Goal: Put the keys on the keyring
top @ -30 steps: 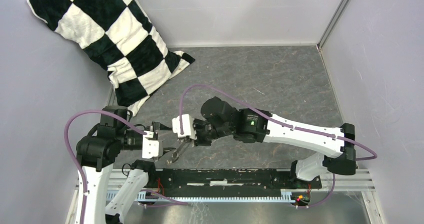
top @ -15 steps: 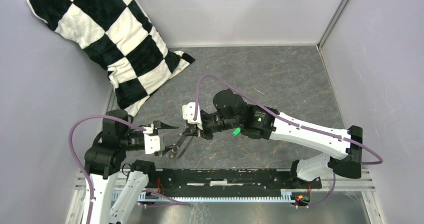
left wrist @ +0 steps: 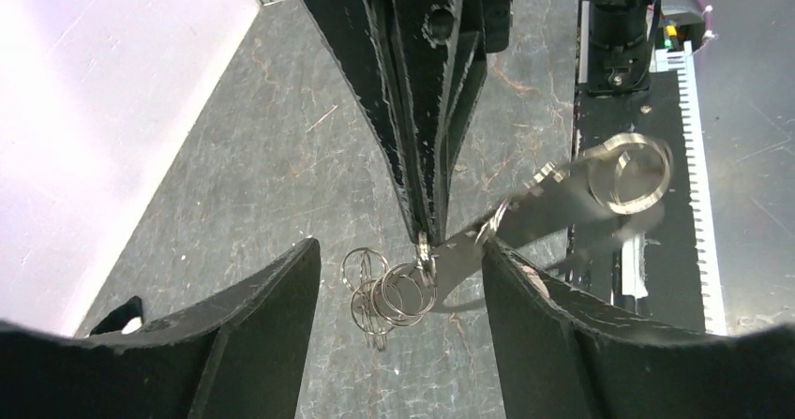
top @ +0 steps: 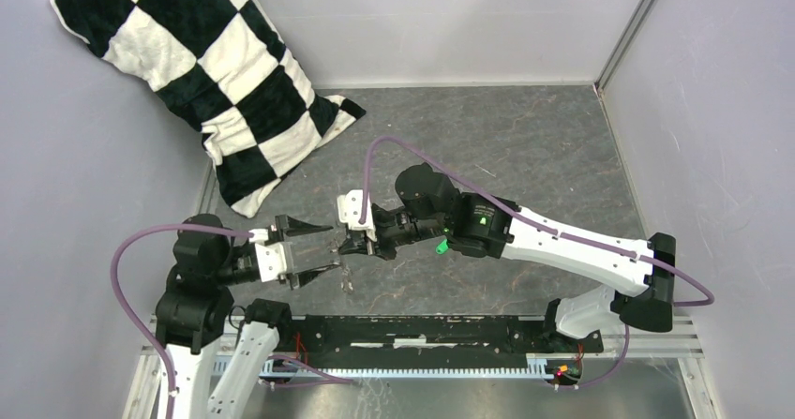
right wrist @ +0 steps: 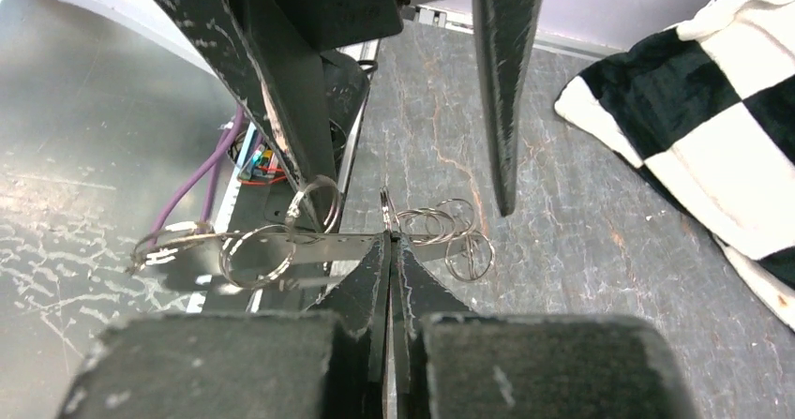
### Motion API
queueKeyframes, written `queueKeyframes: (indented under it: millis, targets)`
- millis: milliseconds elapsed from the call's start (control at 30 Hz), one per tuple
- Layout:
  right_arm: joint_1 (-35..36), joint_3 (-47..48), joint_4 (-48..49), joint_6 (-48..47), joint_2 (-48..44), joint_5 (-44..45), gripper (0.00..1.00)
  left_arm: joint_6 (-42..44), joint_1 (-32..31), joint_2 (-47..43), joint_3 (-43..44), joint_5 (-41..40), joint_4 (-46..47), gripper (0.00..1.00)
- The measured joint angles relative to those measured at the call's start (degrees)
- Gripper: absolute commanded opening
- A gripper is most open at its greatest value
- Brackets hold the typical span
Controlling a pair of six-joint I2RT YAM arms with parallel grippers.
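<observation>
Keyring (right wrist: 319, 246) stays pinched; left tool (top: 334, 247) straddles it.

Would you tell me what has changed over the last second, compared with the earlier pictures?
The right gripper rose slightly, its wrist turning, then held. The left gripper rose slightly, and its open fingers now straddle the keyring. Unchanged: the right fingers stay shut on the keyring, and the pillow has not moved.

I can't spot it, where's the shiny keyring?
Left wrist view, middle: the keyring hangs pinched in the right gripper, between the fingers of the open left gripper.
</observation>
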Motion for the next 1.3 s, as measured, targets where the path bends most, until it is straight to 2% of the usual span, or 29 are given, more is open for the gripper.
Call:
queueKeyframes:
  millis: [167, 300, 567, 900, 1167, 1300]
  targets:
    - [0.0, 2.49, -5.03, -2.23, 0.33, 0.24, 0.01, 0.04, 0.0, 3.5, 3.69, 0.04, -2.84, 0.82]
    - [0.0, 2.67, -6.78, -3.26, 0.33, 0.81, 0.01, 0.61, 0.0, 7.15, 5.51, -0.04, -4.74, 0.83]
    - [0.0, 2.67, -8.92, -3.82, 0.33, 1.2, 0.01, 8.61, 0.0, 9.86, 6.99, 0.09, -10.34, 0.75]
    - [-0.04, 3.32, -10.62, -4.07, 0.59, 1.6, 0.01, 23.21, 0.0, 14.49, 10.01, 0.17, -20.37, 0.53]
    - [-0.04, 4.57, -10.8, -4.57, 2.14, 1.64, 0.01, 29.09, 0.0, 15.41, 12.11, 0.72, -27.58, 0.57]
    - [-0.04, 4.57, -11.04, -4.7, 2.38, 1.79, 0.01, 32.24, 0.0, 16.31, 14.27, 1.27, -32.11, 0.52]
